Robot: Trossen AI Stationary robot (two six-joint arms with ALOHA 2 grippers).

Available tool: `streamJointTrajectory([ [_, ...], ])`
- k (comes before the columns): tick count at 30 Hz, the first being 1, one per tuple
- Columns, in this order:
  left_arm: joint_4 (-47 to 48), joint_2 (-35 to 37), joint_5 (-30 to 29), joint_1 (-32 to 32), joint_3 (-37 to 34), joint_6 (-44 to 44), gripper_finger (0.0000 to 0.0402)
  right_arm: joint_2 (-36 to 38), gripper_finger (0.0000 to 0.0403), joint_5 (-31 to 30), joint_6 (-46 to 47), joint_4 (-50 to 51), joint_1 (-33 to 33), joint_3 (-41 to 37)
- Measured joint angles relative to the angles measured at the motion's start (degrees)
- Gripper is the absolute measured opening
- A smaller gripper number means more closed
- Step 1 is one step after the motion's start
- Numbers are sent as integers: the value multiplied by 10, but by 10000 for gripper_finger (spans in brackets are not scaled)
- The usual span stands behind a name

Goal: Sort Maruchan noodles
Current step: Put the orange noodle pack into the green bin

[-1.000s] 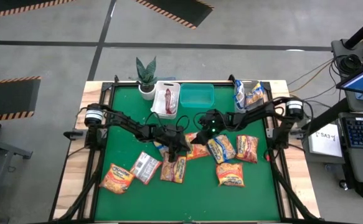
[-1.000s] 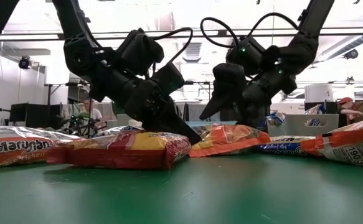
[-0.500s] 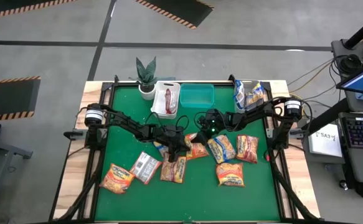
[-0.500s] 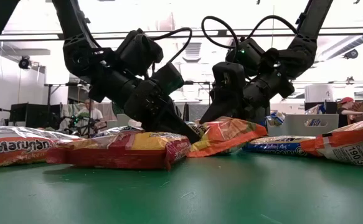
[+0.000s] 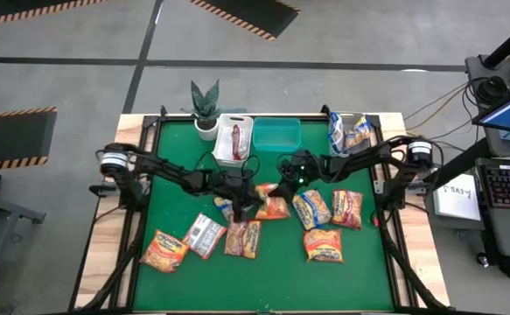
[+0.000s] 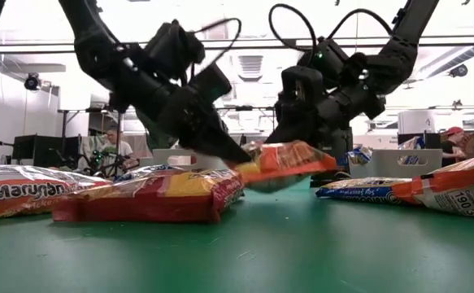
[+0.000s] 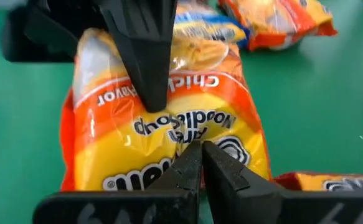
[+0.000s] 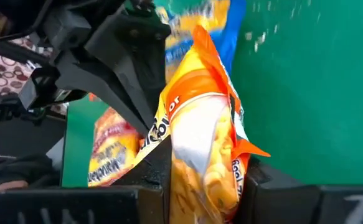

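Right gripper (image 6: 302,159) clamped on orange packet (image 6: 284,160), lifted clear of mat at table centre, likely for carrying to bin; left gripper (image 6: 235,155) shut, pinching packet's edge, seemingly steadying it; other packets (image 5: 324,223) scattered on green mat (image 5: 281,271); workshop behind

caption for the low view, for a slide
Right gripper lifts an orange ramen packet off the green table while the shut left gripper pinches its edge.
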State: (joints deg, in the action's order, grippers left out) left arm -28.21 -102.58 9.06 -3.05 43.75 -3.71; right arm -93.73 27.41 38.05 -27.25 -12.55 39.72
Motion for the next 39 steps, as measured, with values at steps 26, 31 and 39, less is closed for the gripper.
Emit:
streamJointTrajectory([
  [26,189,480,-11,-21,-41,-243,0,219,67,-425,-142,9,24,0],
  [31,170,529,-12,-50,-83,-239,0,215,67,-483,-153,-3,39,10],
  [39,152,551,-12,-70,-128,-242,0,200,67,-535,-194,1,41,74],
])
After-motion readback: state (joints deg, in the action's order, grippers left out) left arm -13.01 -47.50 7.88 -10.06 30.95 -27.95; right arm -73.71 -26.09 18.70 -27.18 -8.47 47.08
